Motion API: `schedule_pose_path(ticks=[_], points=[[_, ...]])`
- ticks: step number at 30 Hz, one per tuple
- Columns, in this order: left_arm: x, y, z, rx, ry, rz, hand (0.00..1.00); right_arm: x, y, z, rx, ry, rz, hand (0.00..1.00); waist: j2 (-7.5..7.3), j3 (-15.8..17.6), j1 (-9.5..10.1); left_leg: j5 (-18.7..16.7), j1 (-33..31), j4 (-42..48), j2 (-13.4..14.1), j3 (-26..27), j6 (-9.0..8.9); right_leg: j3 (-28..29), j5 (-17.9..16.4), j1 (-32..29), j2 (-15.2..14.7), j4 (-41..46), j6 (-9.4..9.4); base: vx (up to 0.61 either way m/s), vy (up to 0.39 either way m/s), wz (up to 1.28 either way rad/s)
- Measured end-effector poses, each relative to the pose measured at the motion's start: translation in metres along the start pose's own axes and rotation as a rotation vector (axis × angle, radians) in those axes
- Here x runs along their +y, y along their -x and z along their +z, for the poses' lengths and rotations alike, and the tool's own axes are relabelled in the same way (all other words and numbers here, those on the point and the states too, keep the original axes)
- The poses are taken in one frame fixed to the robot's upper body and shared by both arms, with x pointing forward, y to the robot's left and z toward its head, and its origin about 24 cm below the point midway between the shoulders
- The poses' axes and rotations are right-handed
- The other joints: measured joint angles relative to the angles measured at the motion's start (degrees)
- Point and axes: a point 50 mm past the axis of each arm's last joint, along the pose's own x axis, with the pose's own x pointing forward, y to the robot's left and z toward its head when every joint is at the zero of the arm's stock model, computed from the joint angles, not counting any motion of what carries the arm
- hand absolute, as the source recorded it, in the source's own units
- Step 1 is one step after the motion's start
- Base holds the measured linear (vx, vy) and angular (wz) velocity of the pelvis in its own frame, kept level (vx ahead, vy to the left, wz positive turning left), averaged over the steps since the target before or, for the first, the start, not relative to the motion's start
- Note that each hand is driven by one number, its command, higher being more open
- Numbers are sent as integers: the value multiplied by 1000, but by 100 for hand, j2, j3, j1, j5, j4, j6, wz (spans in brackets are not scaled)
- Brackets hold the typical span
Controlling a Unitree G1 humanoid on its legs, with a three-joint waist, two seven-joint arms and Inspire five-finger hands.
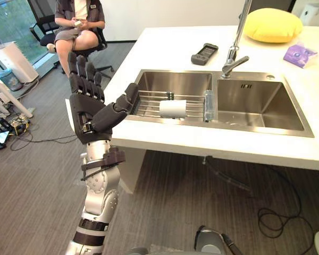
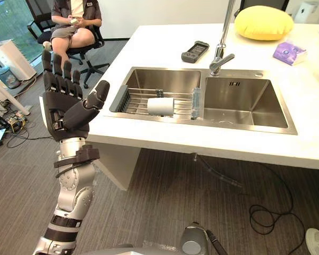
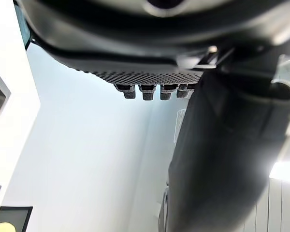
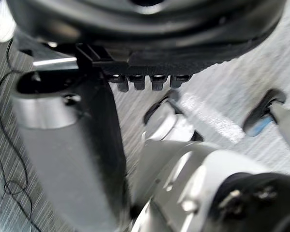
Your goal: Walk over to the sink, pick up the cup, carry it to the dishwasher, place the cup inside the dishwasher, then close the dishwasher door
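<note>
**Left hand** (image 1: 87,101): dark, on a silver-grey arm raised upright at the near left of the counter. Fingers straight and pointing up, thumb spread out toward the sink. Nothing held.

**Right hand** (image 4: 135,43): seen from its own wrist, pointing down at the floor. Fingers look straight and apart from the thumb. Empty.

**White cylindrical cup** (image 1: 173,108): lies on its side on a wire drying rack (image 1: 149,103) set across the left basin of the stainless-steel double sink (image 1: 228,127). Right of the left hand and apart from it.

**Surroundings:**
- white countertop (image 1: 165,48)
- chrome tap (image 1: 234,56) at the far rim between the basins
- black handset (image 1: 204,53) beyond the left basin
- yellow round cushion (image 1: 273,25) and purple packet (image 1: 300,54), far right
- a seated person (image 1: 80,21), far left

**Progress:** early. The approach to the sink is still under way, and the cup is untouched. Grasping, carrying, loading the dishwasher and closing its door all remain. The raised, spread hand reads as a pre-reach pose that must drop and turn toward the rack.
</note>
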Motion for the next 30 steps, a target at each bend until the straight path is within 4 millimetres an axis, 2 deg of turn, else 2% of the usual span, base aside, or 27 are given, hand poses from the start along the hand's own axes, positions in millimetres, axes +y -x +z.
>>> schedule_pose_path(ticks=[3,5,6,8,9,10,12,13,14,15,16,17,18,19,22,23,25,26,30], points=[[-10,1,-11,84,-5,-43,100,9,-3,3,0,21,29,100,15,-9,-11,-14,26,-8,141,1,-19,-96,-171,26,157,20,-64,176,-192,1],[-13,5,-20,153,-14,-52,100,10,-3,3,11,29,32,100,72,-45,-11,-74,-33,105,226,62,-110,-144,-344,33,213,13,-63,106,-84,10],[-13,9,-24,184,-18,-52,100,10,-3,2,23,28,34,100,78,-36,-16,-82,-185,463,246,182,-128,-181,-350,113,208,-82,-57,113,-19,24],[-11,13,-29,233,-29,-41,100,4,-2,-2,39,11,15,100,123,4,-49,32,-584,1428,365,495,-284,-312,-237,544,248,-547,-58,106,11,36],[-9,15,-30,248,-35,-39,100,-1,-1,-2,47,8,1,100,62,69,-31,262,-880,2099,372,621,-253,-355,-136,916,220,-919,-51,123,31,31],[-8,17,-30,252,-37,-47,100,-4,1,-2,56,15,-7,100,2,106,37,-80,-904,1868,263,734,-203,-341,-88,1179,141,-1208,-59,103,16,33],[-10,16,-26,240,-39,-86,100,-10,2,2,64,33,-22,100,20,122,15,-110,-1241,1157,31,768,-173,-343,-61,1420,22,-1512,-80,99,35,46],[-10,16,-25,234,-39,-98,100,-11,2,3,72,44,-24,100,20,128,24,-44,-1366,916,-7,785,-217,-344,-61,1466,-11,-1577,-78,150,103,38],[-10,16,-20,222,-43,-115,100,-12,2,3,87,48,-29,100,25,138,76,277,-1559,389,4,901,-247,-346,-63,1527,-72,-1639,-15,193,171,2],[-9,15,-19,219,-33,-125,100,-13,3,4,86,46,-29,100,66,154,150,780,-1585,-99,66,1128,-265,-313,-54,1602,-130,-1581,249,195,186,-15],[-10,16,-19,222,-14,-128,100,-15,3,6,80,47,-31,100,181,149,193,1118,-1563,-216,173,1194,-239,-261,-98,1633,-92,-1494,423,250,250,-42],[-10,16,-19,225,14,-130,100,-17,5,17,50,57,-33,100,530,159,206,1802,-1533,-115,486,1264,161,-145,-253,1685,115,-1255,616,296,315,-56],[-5,15,-18,234,8,-136,100,-7,2,15,46,50,-7,100,350,250,176,1500,-1500,248,330,1435,118,16,-345,1653,-148,-1053,720,286,306,-61],[-3,13,-16,228,10,-149,100,0,0,12,34,36,1,100,237,260,171,1254,-1501,313,183,1573,182,133,-434,1572,-352,-942,857,206,230,-46],[-2,12,-15,246,19,-159,100,-1,0,11,31,21,-14,100,108,187,148,1043,-1388,196,-86,1812,306,353,-502,1489,-631,-971,942,221,168,-34],[-1,11,-12,249,13,-172,100,-2,0,5,53,19,-20,100,57,129,111,1069,-1241,-107,-248,1821,275,397,-495,1493,-729,-1066,911,219,71,-29],[-2,12,-9,248,6,-190,100,-4,0,1,62,-4,-44,100,50,-34,4,1394,-961,-750,-436,1751,250,331,-401,1596,-762,-1379,897,243,14,-9],[-6,12,-9,252,10,-209,100,-7,1,-1,69,-9,-55,100,49,-125,-89,1588,-861,-1061,-483,1696,288,211,-298,1673,-746,-1544,996,252,-69,23],[-29,20,-20,334,50,-337,100,-12,2,-7,74,-79,-76,100,151,-266,-261,1706,-643,-1392,-291,1497,261,-124,-241,1814,-475,-1468,996,184,-118,17]])
